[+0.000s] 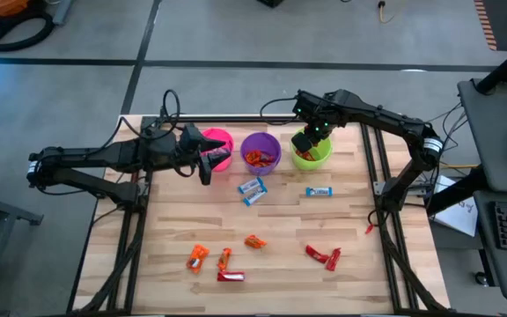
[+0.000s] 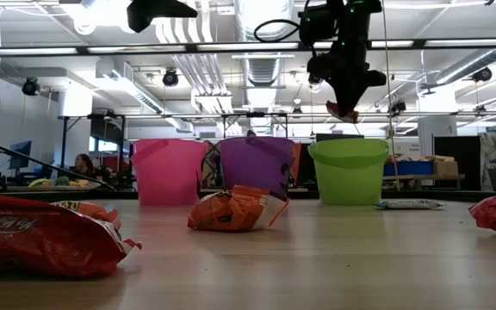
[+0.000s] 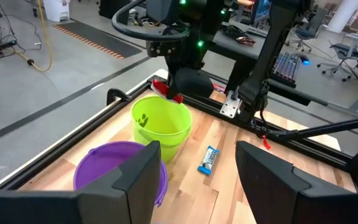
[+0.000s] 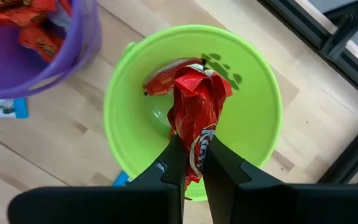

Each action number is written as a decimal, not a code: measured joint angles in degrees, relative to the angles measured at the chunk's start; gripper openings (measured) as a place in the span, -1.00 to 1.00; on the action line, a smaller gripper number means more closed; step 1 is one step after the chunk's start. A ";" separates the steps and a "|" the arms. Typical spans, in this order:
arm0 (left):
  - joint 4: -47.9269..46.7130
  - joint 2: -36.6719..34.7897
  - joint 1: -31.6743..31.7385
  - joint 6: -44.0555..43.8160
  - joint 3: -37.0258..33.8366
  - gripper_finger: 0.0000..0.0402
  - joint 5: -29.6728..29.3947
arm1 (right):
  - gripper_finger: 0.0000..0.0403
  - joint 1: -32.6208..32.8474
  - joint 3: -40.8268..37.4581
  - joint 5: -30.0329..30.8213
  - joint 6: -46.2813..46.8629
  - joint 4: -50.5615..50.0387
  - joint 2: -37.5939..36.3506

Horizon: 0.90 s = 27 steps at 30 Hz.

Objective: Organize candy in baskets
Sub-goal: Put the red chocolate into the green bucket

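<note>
So the right gripper [image 4: 191,163] is hanging right above the lime green bucket [image 4: 253,134], jaws pinched tight on a red candy bar [image 4: 196,112]. The wrapper sticks out past the fingertips and dangles over the bucket's opening, not inside it yet. There's already another red bar [image 4: 160,79] lying at the bottom of that bucket. From table height you can see the red wrapper poking out under the gripper, clearly above the green rim.

The left gripper [image 1: 204,158] is parked over by the pink bucket [image 1: 221,141], at its near-left side, jaws about half open with nothing between them.

Buckets sit in a row along the far side: pink on the left, purple bucket [image 1: 260,147] in the middle with orange candies [image 1: 258,158] in it, lime green on the right.

Loose stuff on the table [image 1: 280,255]: two blue-and-white bars [image 1: 253,190] just near of the purple bucket, another blue-and-white one [image 1: 319,191] near the green one, orange and red bars [image 1: 225,261] scattered along the near side.
</note>
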 joint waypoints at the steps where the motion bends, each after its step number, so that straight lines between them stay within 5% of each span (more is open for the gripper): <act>1: -0.02 0.00 0.00 -0.13 0.00 -0.05 0.00 | -0.83 -0.31 -0.16 -0.01 0.00 0.00 0.00; 18: -0.31 0.14 0.26 -0.17 0.00 -0.05 0.07 | -0.82 -0.77 -1.25 -0.09 -0.48 1.55 0.00; 27: -1.90 0.47 0.28 -0.18 -0.02 -0.05 0.09 | -0.45 -0.77 -1.25 -0.12 -0.33 2.07 0.00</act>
